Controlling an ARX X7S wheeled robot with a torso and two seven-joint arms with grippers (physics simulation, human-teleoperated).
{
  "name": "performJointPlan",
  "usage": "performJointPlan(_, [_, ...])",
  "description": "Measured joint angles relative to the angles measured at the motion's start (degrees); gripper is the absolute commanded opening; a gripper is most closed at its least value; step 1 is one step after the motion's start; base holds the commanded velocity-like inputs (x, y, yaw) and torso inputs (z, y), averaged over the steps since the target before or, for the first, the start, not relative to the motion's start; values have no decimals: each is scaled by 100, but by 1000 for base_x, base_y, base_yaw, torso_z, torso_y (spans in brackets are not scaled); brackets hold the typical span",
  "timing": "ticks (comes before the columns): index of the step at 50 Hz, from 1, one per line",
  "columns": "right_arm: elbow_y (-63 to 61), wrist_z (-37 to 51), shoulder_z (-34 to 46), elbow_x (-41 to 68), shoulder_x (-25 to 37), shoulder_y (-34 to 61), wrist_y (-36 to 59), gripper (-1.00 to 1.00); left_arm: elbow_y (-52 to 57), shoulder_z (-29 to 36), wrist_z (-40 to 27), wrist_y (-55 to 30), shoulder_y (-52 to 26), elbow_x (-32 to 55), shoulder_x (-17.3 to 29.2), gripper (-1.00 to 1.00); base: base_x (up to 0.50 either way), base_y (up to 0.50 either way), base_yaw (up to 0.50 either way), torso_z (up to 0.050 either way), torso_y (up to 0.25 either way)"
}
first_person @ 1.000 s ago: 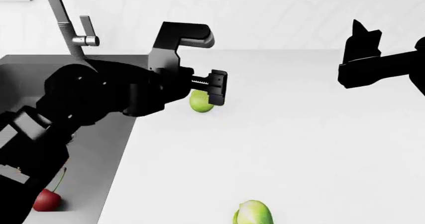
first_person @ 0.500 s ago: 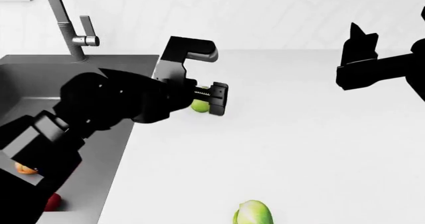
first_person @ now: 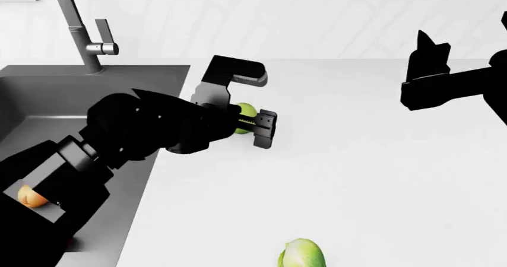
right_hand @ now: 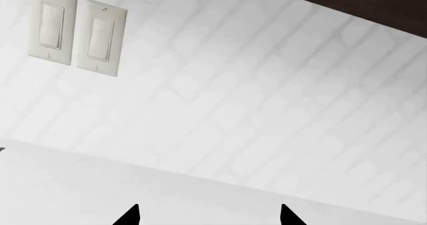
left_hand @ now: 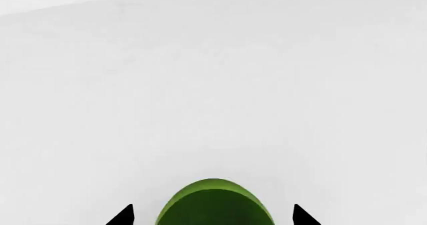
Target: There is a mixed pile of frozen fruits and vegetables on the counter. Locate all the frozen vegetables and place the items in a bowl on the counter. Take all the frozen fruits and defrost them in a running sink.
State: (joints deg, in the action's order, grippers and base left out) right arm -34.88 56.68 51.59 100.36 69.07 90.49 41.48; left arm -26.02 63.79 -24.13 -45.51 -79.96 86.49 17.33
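Green ball [first_person: 244, 112] on the bench [first_person: 372, 184] beside the sink [first_person: 47, 107], sitting between the left gripper's [first_person: 252, 120] spread jaws.

The left wrist view shows the ball [left_hand: 215, 205] centred between the two tips, apart from both. It looks smooth, round, hard and light, so it would likely roll or squirt out; the best hold seems to be across its widest middle. The right gripper [right_hand: 208, 216] hangs over the bench with jaws apart, holding nothing. The sprout [first_person: 302, 254] lies nearer the robot, an orange ball [first_person: 30, 197] in the sink. No brand, label or writing can be read.
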Motion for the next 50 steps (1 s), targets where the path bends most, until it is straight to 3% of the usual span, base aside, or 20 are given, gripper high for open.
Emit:
performJointPlan(19, [-34, -31, -13, -46, 55, -96, -37, 100, -112, 123, 90, -34, 52, -169, -97, 100, 0, 0, 0, 0, 0])
performJointPlan(20, [-36, -33, -13, -50, 57, -103, -40, 100, -114, 126, 91, -37, 50, -178, -101, -100, 0, 0, 0, 0, 0])
performJointPlan(37, [-57, -31, -21, -59, 79, -141, -36, 100, 206, 154, -53, -116, -8, -220, 64, -100, 0, 0, 0, 0, 0])
performJointPlan(50, [-122, 58, -64, 197, 18, 66, 160, 100, 1385, -206, -985, -424, -525, 270, 723, -100, 0, 0, 0, 0, 0])
